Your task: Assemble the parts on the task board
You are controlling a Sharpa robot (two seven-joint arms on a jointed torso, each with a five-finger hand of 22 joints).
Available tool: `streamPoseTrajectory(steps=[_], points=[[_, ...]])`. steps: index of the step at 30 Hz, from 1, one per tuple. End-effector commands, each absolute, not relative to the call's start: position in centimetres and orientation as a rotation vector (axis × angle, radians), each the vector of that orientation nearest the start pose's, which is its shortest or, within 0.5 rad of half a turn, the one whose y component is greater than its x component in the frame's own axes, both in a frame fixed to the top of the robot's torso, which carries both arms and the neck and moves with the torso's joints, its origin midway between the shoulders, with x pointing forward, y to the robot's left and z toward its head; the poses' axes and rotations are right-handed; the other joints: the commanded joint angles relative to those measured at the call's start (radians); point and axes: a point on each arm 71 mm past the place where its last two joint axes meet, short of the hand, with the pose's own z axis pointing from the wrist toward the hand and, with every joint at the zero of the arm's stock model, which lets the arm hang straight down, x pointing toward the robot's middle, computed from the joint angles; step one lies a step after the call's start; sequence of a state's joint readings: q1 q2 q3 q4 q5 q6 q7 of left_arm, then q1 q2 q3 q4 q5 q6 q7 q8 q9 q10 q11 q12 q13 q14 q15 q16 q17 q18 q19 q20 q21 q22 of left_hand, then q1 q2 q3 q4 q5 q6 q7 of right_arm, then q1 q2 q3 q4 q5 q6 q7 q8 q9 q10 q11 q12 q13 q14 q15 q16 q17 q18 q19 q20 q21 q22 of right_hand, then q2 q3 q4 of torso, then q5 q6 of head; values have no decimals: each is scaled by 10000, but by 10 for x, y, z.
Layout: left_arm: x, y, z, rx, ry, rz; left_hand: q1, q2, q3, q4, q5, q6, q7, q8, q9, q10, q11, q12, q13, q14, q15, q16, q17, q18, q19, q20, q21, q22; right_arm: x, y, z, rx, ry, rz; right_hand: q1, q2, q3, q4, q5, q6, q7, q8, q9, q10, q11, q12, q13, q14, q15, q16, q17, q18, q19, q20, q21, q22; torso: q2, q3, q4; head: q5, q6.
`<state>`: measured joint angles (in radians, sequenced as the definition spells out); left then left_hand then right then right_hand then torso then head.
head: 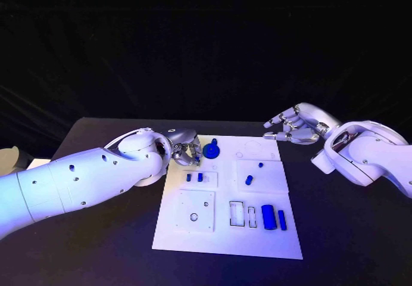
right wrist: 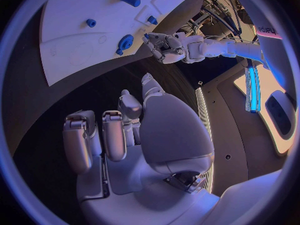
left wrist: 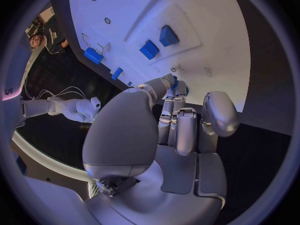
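The white task board (head: 225,235) lies mid-table. My left hand (head: 184,149) reaches over its far left corner, and its fingertips (left wrist: 167,82) pinch a round blue part (head: 213,149), which peeks out blue between them (left wrist: 177,86). The right wrist view shows that part (right wrist: 125,42) at the left hand's fingertips. My right hand (head: 292,128) hovers just past the board's far right corner with its fingers (right wrist: 114,135) curled in around nothing. Small blue parts sit on the board: two blocks (head: 194,177), a peg (head: 249,179), two cylinders (head: 268,215) and a bar (head: 281,220).
Square and slot-shaped recesses (head: 196,211) mark the board's near half. Black table (head: 94,250) stretches all round the board. My left forearm (head: 77,179) crosses the table's left side, and my right forearm (head: 369,155) hangs over its right side.
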<state>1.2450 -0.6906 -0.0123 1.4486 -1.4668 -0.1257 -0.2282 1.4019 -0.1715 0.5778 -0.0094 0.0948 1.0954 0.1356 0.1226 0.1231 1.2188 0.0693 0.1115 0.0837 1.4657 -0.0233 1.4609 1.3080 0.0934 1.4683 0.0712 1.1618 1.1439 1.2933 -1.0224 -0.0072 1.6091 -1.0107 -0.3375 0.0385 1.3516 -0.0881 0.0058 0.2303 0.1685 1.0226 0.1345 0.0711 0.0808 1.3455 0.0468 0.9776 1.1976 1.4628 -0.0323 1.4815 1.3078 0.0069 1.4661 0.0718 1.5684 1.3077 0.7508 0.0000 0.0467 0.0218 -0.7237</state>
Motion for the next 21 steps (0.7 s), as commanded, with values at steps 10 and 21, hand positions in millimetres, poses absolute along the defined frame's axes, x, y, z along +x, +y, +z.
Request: streamPoseTrajectory(steps=[10, 21], points=[[508, 146, -175, 2307, 18491, -5695, -108, 5, 42, -21, -3, 70, 14, -50, -17, 56, 2, -79, -17, 646, 67, 36, 650, 5, 127, 68, 19, -7, 483, -261, -119, 2035, 15791, 8857, -12, 127, -71, 5, 41, -75, -5, 27, -12, -74, 3, -16, -6, 778, 61, -63, 1327, -69, 1047, 83, 24, 2631, -3, 1, -5, 1, -26], [507, 143, -176, 2371, 18494, -5783, -130, 2, 39, -17, -4, 72, 15, -58, -19, 59, 3, -95, -19, 645, 68, 36, 647, 6, 124, 70, 12, -12, 483, -261, -119, 2027, 15800, 8867, -12, 127, -71, 5, 41, -75, -5, 27, -12, -74, 3, -16, -6, 778, 61, -63, 1327, -69, 1047, 83, 24, 2631, -6, 3, 0, -9, -32]])
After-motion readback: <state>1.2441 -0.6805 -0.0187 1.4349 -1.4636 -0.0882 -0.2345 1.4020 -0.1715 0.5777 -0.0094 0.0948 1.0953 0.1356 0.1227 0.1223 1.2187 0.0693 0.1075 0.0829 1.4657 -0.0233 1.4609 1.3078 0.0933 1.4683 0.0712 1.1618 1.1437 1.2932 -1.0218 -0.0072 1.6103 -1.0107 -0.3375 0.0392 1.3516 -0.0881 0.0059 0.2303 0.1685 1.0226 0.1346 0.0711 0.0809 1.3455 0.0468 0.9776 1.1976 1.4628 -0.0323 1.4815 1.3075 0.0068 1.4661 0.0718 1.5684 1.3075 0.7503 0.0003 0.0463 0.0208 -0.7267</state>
